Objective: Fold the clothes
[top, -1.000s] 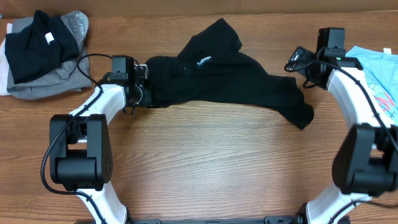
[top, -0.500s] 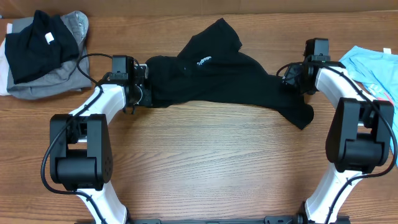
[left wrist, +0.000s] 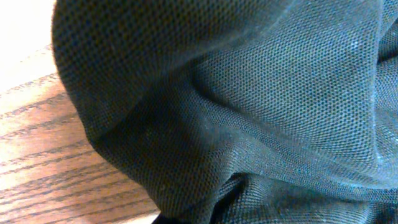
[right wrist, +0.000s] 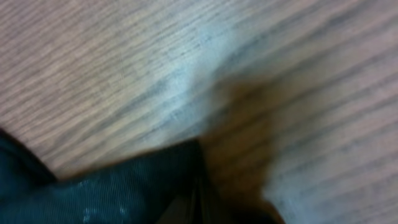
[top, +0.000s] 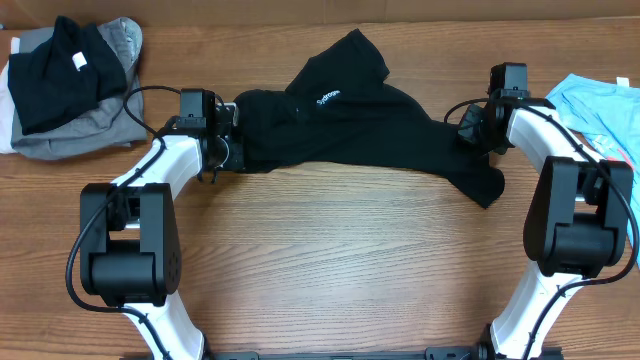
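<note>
Black T-shirt [top: 360,125] lies crumpled across the far middle of the wooden table [top: 340,260], its left edge pinched in the clenched left gripper [top: 233,133], its right edge at the closed right gripper [top: 467,125]; light blue shirt [top: 600,105] far right

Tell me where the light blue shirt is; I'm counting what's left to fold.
Overhead, the light blue shirt lies at the right edge of the table, partly under the right arm, apart from the black shirt mid-table.
</note>
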You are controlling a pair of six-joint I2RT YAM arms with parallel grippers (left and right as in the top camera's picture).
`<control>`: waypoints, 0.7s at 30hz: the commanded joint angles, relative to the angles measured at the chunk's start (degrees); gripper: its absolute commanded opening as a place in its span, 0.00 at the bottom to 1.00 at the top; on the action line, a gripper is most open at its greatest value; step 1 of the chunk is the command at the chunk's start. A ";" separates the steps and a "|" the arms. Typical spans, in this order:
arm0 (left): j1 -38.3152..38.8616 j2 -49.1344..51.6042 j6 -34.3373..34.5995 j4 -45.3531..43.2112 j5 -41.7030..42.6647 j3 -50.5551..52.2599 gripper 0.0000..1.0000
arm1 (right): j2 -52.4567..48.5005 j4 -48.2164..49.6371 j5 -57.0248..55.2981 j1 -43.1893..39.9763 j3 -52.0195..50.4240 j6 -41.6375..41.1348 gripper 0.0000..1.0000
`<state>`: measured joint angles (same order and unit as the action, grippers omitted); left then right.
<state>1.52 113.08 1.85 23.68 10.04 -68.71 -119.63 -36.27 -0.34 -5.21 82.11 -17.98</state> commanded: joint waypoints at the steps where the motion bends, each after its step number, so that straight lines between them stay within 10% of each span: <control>1: 0.37 2.16 1.64 0.28 -1.42 0.96 0.04 | 1.03 -2.45 -0.04 -0.07 4.87 -1.60 0.04; 21: 0.37 -3.39 3.37 3.54 -1.38 0.92 0.04 | 14.08 -19.45 0.24 -0.07 7.04 -7.19 0.04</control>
<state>1.52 111.74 4.21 26.79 9.61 -68.38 -106.45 -55.18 -0.23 -5.21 89.23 -24.27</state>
